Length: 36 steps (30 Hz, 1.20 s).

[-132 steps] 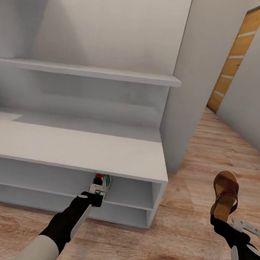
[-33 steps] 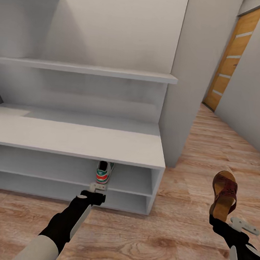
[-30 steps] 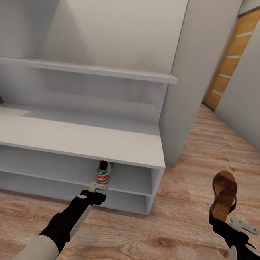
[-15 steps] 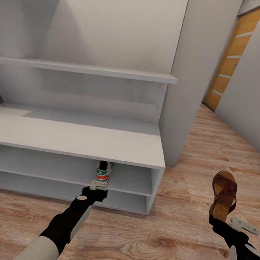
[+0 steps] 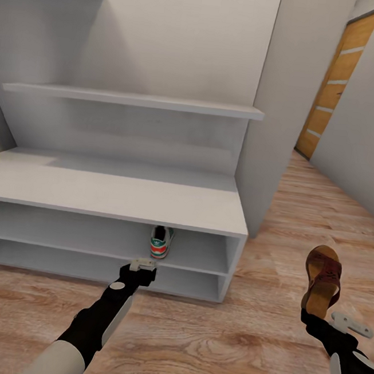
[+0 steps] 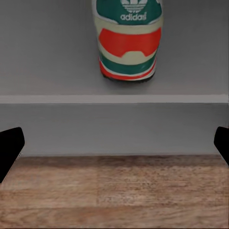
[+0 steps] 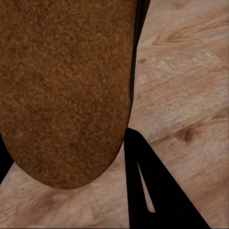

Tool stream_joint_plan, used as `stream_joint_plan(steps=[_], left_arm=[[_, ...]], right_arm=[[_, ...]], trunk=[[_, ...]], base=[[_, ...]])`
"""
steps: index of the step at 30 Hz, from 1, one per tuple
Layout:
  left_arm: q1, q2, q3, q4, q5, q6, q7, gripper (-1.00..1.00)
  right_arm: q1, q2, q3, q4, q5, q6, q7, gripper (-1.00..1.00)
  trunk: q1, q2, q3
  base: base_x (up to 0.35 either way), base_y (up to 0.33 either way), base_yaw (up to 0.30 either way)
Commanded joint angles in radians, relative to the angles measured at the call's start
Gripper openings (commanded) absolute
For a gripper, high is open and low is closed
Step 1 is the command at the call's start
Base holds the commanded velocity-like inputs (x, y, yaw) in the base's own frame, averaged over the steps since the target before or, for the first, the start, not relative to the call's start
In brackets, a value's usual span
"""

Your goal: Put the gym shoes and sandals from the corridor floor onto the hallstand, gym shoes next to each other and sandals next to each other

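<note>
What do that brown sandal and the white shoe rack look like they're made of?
The sandal, held up by the right gripper, seems to have a dark reddish leather strap and a speckled, cork-like sole. The shoe rack looks like smooth matte white painted board, with no grain showing; it could equally be laminate.

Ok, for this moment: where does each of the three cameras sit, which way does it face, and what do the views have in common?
Head view: on the robot's head, facing forward and down at the hallstand; both arms show, the left gripper before the shelved gym shoe, the right gripper holding a sandal.
Left wrist view: on the left arm, facing the gym shoe's heel; dark fingertips at the edges.
Right wrist view: on the right arm, facing the sandal's sole above the corridor floor.
Shared: shoe, sandal, floor.
</note>
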Motion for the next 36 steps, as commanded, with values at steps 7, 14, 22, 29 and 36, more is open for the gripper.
stream_joint_plan(steps=[7, 14, 22, 29, 36], left_arm=[[0.000, 0.001, -0.004, -0.001, 0.010, 0.004, 0.008, 1.00], [0.000, 0.001, -0.004, -0.001, 0.010, 0.004, 0.008, 1.00], [0.000, 0.001, -0.004, -0.001, 0.010, 0.004, 0.008, 1.00], [0.000, 0.001, -0.004, -0.001, 0.010, 0.004, 0.008, 1.00], [0.000, 0.001, -0.004, -0.001, 0.010, 0.004, 0.008, 1.00]], right_arm=[[-0.001, 0.000, 0.000, -0.002, -0.002, 0.006, -0.001, -1.00], [0.000, -0.001, -0.003, -0.002, -0.002, 0.006, -0.001, -1.00], [-0.001, -0.001, -0.004, -0.002, -0.002, 0.006, -0.001, -1.00], [-0.001, -0.001, -0.003, -0.002, -0.002, 0.006, -0.001, -1.00], [0.000, 0.000, -0.001, -0.002, -0.002, 0.006, -0.001, -1.00]], trunk=[[-0.001, 0.000, -0.001], [-0.001, 0.000, -0.001], [-0.001, 0.000, -0.001], [-0.001, 0.000, -0.001], [-0.001, 0.000, -0.001]], base=[[-0.231, 0.240, 0.000], [-0.234, 0.239, 0.000], [-0.227, 0.241, 0.000], [-0.216, 0.246, 0.000], [-0.134, 0.287, 0.000]])
